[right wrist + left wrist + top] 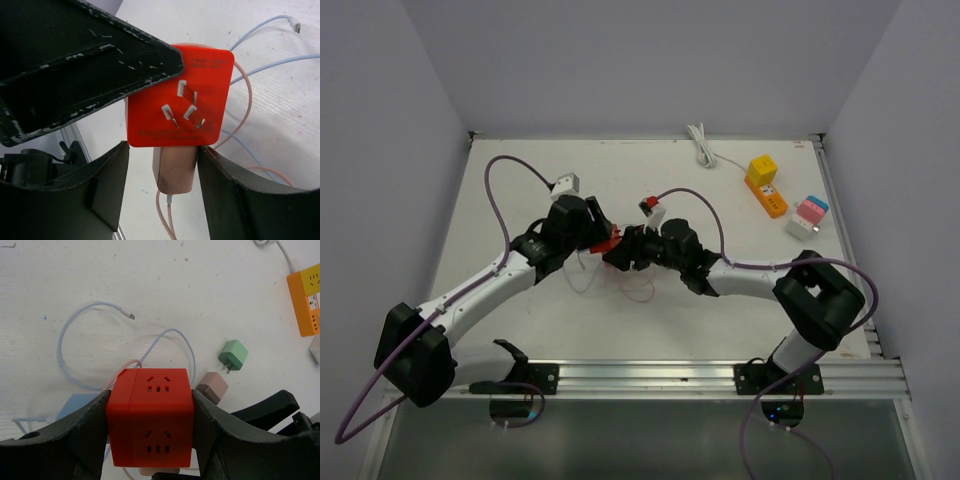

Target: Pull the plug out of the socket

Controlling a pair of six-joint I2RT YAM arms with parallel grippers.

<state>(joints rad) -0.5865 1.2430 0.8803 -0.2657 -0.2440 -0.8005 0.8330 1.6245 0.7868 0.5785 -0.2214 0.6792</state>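
White table, red socket inside left tool

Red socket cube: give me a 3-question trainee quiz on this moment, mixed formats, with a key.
1. True or false: the left gripper clamps the red socket cube by two opposite sides.
2. Pick one. The right gripper has its jaws: A) on either side of the pink plug, B) clamped on the cube itself, C) well away from both.
3. Short answer: in the right wrist view, how many metal prongs stick out of the cube's face?

Key: 1 true; 2 A; 3 three.
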